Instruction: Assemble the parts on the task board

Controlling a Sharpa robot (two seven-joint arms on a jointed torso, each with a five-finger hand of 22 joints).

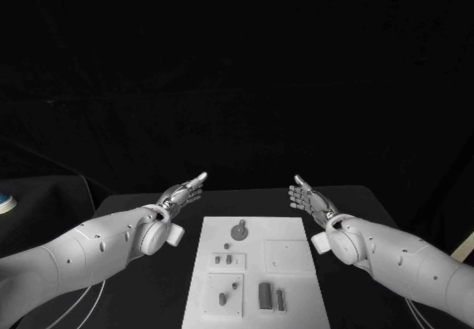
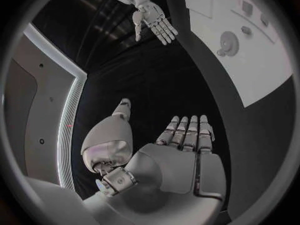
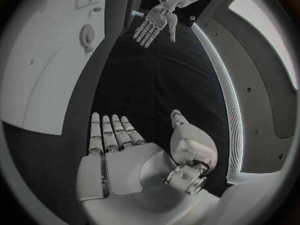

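While both arms are reaching in over the black desk [image 1: 138, 301], you're looking at two empty hands. L hand [image 1: 183, 192] is hovering just beyond the far-left corner of the task board [image 1: 255, 229], palm turned inward toward the other hand, fingers [image 1: 196, 181] straight, slightly apart, holding nothing. R hand [image 1: 311, 199] is mirroring it off the far-right corner, palm facing in, fingers [image 1: 299, 182] also extended & spread, nothing in them. Neither hand is touching the board; the two are sitting well apart w/ bare desk between them.

Wrist views are confirming it: L wrist view is showing its own fingers [image 2: 187, 130] laid out flat side by side, thumb off to one side, w/ the R hand [image 2: 153, 20] open across the desk and the board [image 2: 262, 60] beside it. R wrist view is giving the same for its fingers [image 3: 109, 132], w/ the L hand [image 3: 153, 22] open opposite.

Task board is lying flat at mid-desk, long side running away from the robot. On it, parts are resting untouched: a round part w/ a stem [image 1: 239, 232] at the far end, two small pegs [image 1: 226, 260] in a recess nr the middle-left, a square plate [image 1: 286, 256] to their right, a small piece [image 1: 224, 297] in the near-left panel, & two upright bars [image 1: 272, 296] nr the near-right edge.
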